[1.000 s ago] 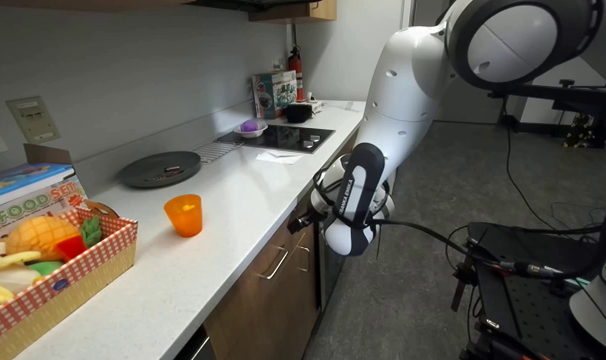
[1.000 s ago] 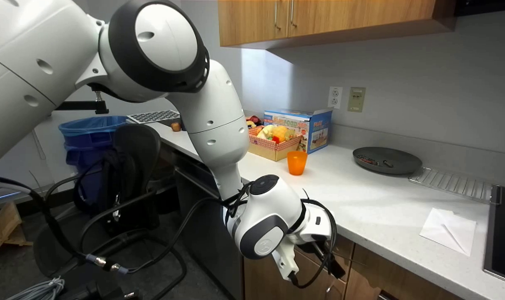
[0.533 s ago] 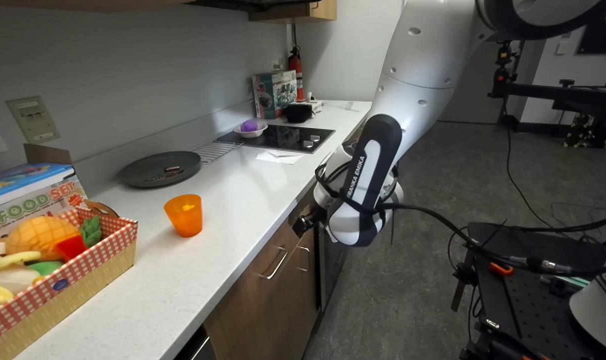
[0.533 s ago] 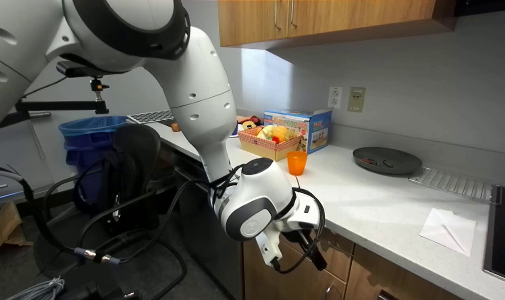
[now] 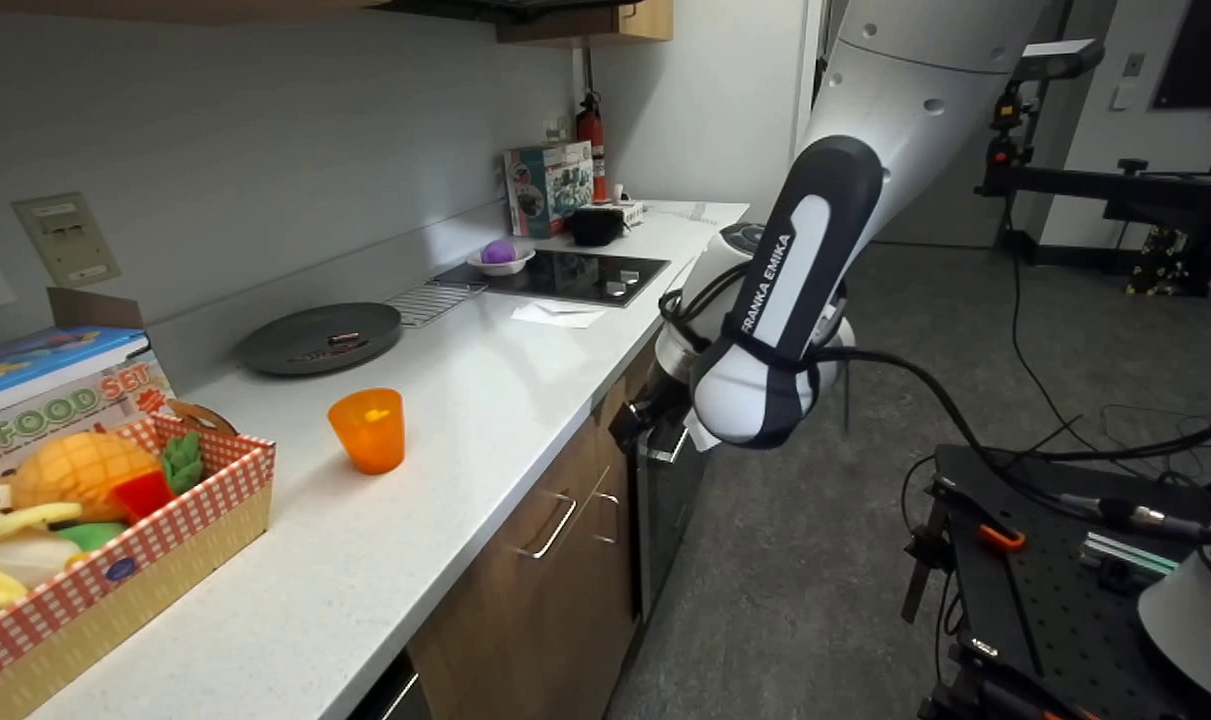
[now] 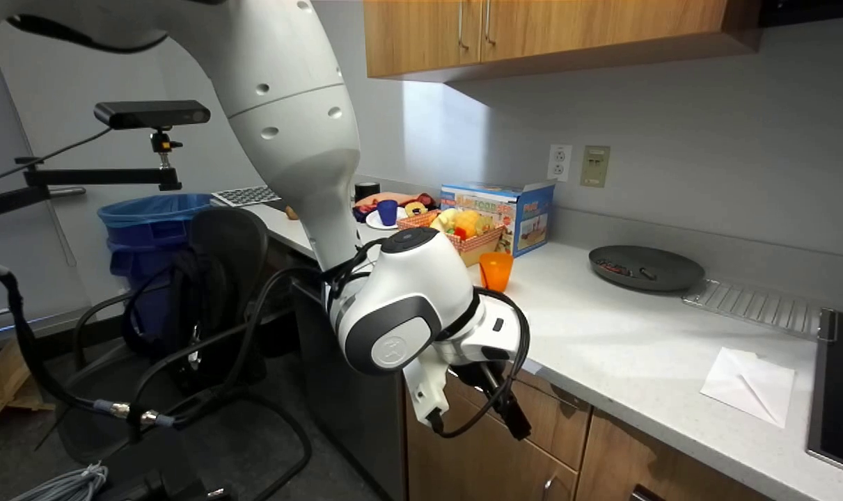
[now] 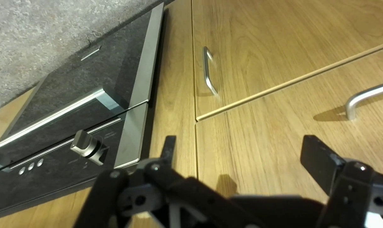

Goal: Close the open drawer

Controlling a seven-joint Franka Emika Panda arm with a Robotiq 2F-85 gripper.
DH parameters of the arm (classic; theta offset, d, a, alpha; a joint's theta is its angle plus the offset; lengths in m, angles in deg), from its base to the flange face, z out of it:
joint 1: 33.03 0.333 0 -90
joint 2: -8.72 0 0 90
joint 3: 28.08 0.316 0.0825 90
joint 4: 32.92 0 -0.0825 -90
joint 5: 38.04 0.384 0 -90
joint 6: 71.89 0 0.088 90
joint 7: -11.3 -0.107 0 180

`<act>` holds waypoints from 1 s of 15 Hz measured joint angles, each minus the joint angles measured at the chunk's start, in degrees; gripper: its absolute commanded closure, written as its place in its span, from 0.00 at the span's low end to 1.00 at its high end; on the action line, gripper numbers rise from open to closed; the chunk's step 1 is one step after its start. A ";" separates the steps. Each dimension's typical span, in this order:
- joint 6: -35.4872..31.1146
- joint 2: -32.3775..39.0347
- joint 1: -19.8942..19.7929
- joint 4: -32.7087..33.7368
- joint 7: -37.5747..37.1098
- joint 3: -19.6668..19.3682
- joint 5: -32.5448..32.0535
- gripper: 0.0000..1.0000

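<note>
"Colours?"
"My claw [image 7: 240,155] is black; the drawer [image 7: 280,142] is streaky brown."
"And the counter [image 5: 475,410]?"
"White. Grey pan [image 6: 675,263] by its back edge, orange cup [image 5: 370,432], basket [image 5: 170,550] rimmed in red-and-white check."

The arm [image 5: 920,75] is smooth and white, its rounded shells dotted with small recesses [image 5: 933,106], and a black panel [image 5: 837,215] bears the lettering FRANKA EMIKA. Black cables [image 6: 524,334] loop about its wrist [image 6: 431,268]; the black pincer [image 7: 244,154] has blocky pads [image 7: 320,163], jointed links and shiny screw heads [image 7: 360,166].

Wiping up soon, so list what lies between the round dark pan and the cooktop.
In both exterior views, a metal wire rack; white paper lies nearer the front of the counter.
</note>
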 measured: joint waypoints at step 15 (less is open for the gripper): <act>-0.05 -18.76 14.09 -11.10 3.73 -16.27 0.00 0.00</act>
